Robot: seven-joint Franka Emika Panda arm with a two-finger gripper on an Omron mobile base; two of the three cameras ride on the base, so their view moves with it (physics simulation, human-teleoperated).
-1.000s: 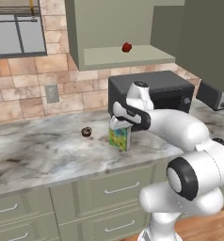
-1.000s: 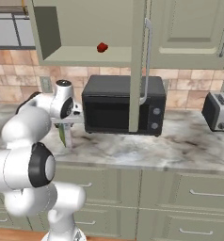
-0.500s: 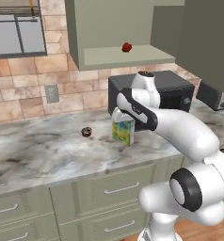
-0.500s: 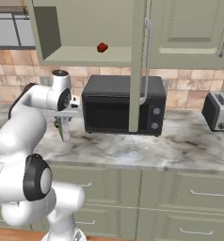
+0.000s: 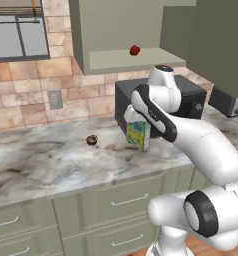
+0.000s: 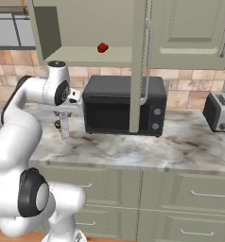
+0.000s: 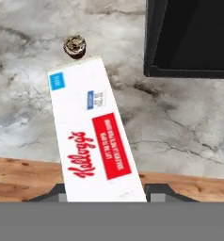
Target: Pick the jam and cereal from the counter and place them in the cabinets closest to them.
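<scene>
Gripping the cereal (image 7: 96, 143), tool (image 7: 104, 192) beside microwave (image 7: 189, 37).

You are looking down along the cereal (image 7: 94, 149) box. Its white side faces you, with red curly writing, a red label and two small blue marks. The box runs from the bottom edge up toward the top left. The two dark fingertips (image 7: 162, 192) of the gripper (image 7: 104, 195) sit at the bottom, one on each side of the box, squeezing it. Just past the far end of the box is a small brown jar of jam on the grey marble counter (image 7: 180, 127). A black microwave (image 7: 189, 37) stands at the top right. Brown wooden floor (image 7: 24, 179) shows below the counter edge.
</scene>
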